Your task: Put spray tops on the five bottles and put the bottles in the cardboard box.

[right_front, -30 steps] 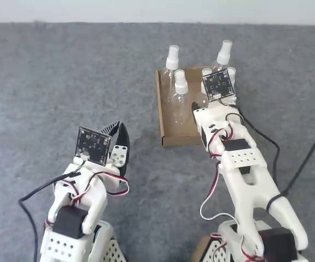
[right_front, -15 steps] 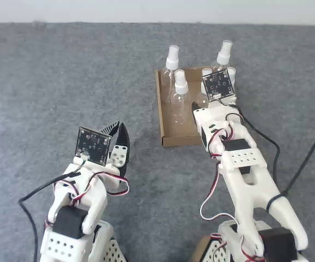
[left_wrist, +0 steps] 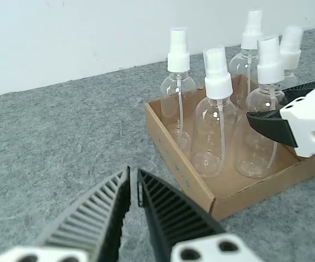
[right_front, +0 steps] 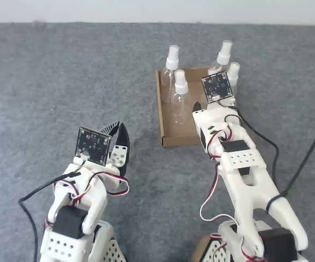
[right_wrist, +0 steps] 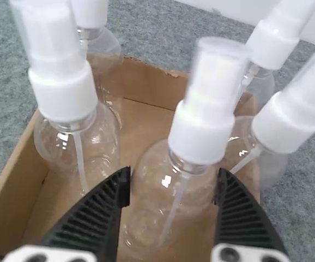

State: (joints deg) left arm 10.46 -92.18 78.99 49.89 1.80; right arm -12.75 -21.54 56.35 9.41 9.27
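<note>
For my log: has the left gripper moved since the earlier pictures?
No. The left gripper sits at the same spot beside the cardboard box.

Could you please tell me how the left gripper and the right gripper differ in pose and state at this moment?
The left gripper has its jaws nearly together and holds nothing; the right gripper is open, its jaws straddling a capped bottle. The left gripper sits over bare grey carpet, short of the cardboard box; the right gripper is over the box, among the bottles. Both have black ribbed fingers.
</note>
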